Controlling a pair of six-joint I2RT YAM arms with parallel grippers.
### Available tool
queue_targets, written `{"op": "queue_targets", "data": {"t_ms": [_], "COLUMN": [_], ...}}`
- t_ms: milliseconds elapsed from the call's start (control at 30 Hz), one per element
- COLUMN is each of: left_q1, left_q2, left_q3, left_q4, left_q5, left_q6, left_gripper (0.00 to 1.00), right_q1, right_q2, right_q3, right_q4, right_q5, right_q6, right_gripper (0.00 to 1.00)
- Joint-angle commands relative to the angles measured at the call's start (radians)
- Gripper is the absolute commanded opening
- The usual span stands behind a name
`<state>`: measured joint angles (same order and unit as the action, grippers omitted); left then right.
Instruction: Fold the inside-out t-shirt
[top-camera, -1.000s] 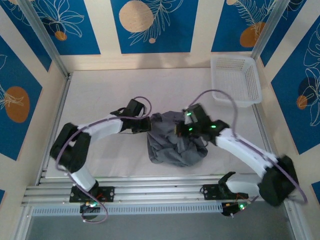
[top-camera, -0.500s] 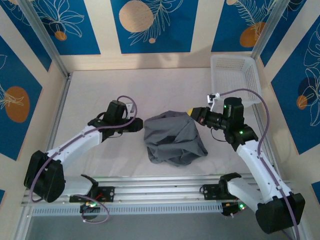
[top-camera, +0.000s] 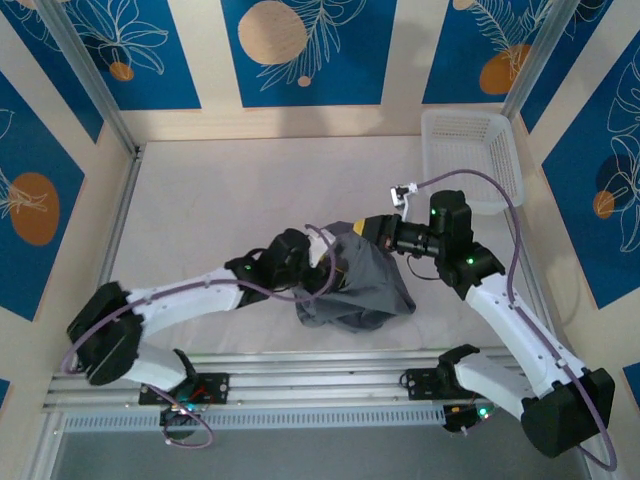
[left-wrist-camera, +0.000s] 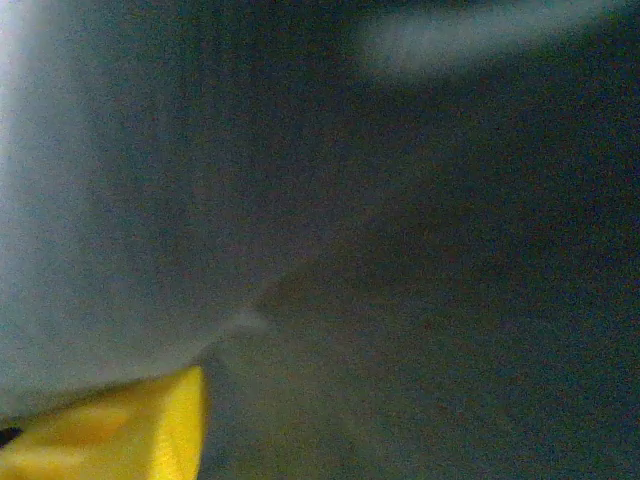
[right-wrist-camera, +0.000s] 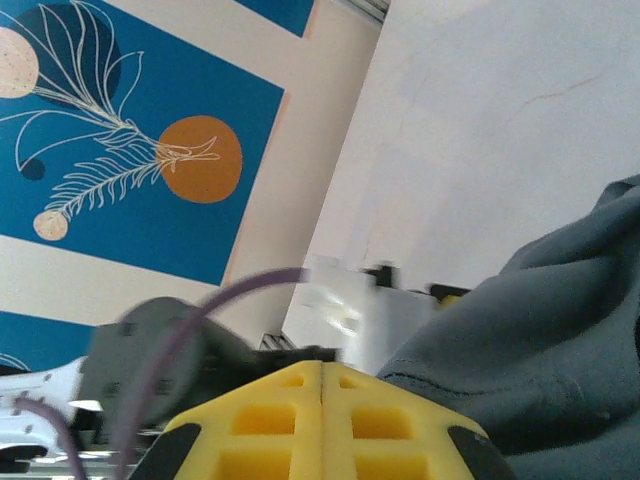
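Left arm swung back in over the last half second: its tool was off the shirt's left edge, now the left tool (top-camera: 322, 272) is pushed into the left side of the shirt (top-camera: 365, 290). Right arm shifted a little toward desk centre, so the right tool (top-camera: 378, 228) meets the shirt's far-right edge. Shirt is a crumpled grey heap, not flat, mid-desk toward the near edge, well apart from the basket (top-camera: 470, 160) in the far-right corner of the desk (top-camera: 210, 190). Left wrist view: shirt (left-wrist-camera: 400, 250) right up against the lens, one yellow finger (left-wrist-camera: 120, 430) at bottom left, the other hidden, so cannot tell if the left tool is open or pinching fabric. Right wrist view: right tool (right-wrist-camera: 320, 420) closed, its fingers pressed flat together with nothing seen between them, shirt (right-wrist-camera: 570, 320) just beside. Step in hand, likely: get an edge and spread the heap before any fold. To do it well: take a single layer at hem or shoulder, not a bunch; right tool must open before it can grab; draw the two sides apart low over the desk. Pose: left arm stretched long from the near-left corner, forearm reaching rightward into the heap. Right arm bent, running up from the near-right corner, wrist turned to point left at the shirt.
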<state>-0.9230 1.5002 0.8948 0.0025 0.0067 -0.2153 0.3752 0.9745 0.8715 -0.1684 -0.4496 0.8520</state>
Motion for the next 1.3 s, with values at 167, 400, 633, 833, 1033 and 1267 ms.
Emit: {"op": "queue_targets", "data": {"t_ms": [167,400,633,833,1033,1267], "left_q1": [0.224,0.252,0.256,0.257,0.258,0.263], "left_q2": [-0.083,-0.156,-0.170,-0.142,-0.124,-0.152], "left_q3": [0.070,0.158,0.154,0.184,0.211,0.217], "left_q4": [0.184,0.037,-0.049,-0.092,-0.096,-0.154], "left_q5": [0.471,0.724,0.635,0.595,0.613,0.581], "left_q6": [-0.373,-0.467,-0.476,-0.485,-0.501,-0.465], "left_gripper": [0.00,0.00,0.00,0.00,0.00,0.00], "right_q1": [-0.134,-0.226,-0.135,0.251,0.423,0.292], "right_q2": [0.032,0.273,-0.129,-0.339,-0.121,0.079], "right_q3": [-0.018,-0.030,-0.124,-0.254,-0.161,-0.126], "right_q4": [-0.181,-0.165,-0.071,0.028,-0.070,0.039], "right_q5": [0.205,0.038,0.267,0.572,0.812,0.623], "right_q6": [-0.116,-0.268,-0.144,-0.145,-0.338,-0.393], "right_gripper": [0.00,0.06,0.40,0.18,0.59,0.28]}}
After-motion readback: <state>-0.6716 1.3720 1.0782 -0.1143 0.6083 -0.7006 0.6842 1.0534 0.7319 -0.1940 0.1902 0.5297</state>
